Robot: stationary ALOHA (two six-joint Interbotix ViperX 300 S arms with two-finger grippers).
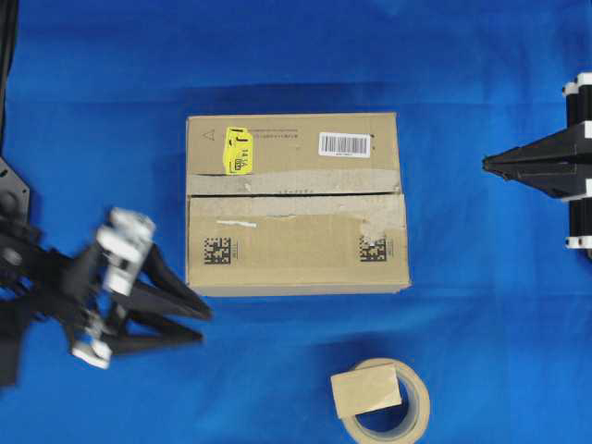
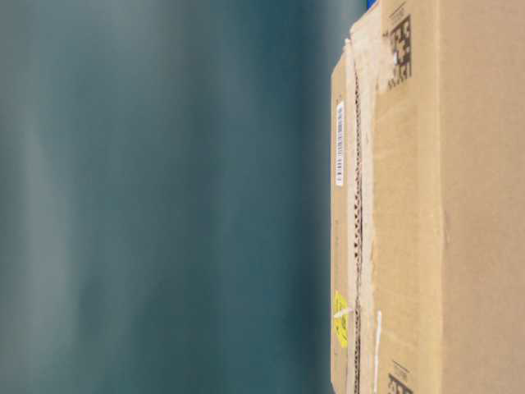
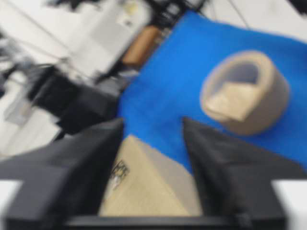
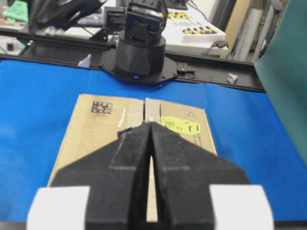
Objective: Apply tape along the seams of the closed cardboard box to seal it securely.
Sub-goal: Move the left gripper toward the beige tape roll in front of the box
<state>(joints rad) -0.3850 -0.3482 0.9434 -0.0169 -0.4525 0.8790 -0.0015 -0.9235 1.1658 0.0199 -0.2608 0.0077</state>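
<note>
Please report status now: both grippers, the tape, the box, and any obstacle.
Left gripper open, empty, beside cardboard box. Right gripper shut, empty, clear of the box. Tape rests on tape roll; seams untaped. Nothing in the way.

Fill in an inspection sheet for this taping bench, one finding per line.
Surface: blue cloth, mostly bare.
Job's things: closed box; seam untaped, old torn strips beside it; tape piece lying on the roll.
Clutter: nothing seen.
Grippers: left end effector open, empty, near the box's corner; right end effector shut, empty, clear of the box.
Cables: some beyond the bench, in the wrist views.
Surroundings: lab desks, equipment, a green screen.
</note>
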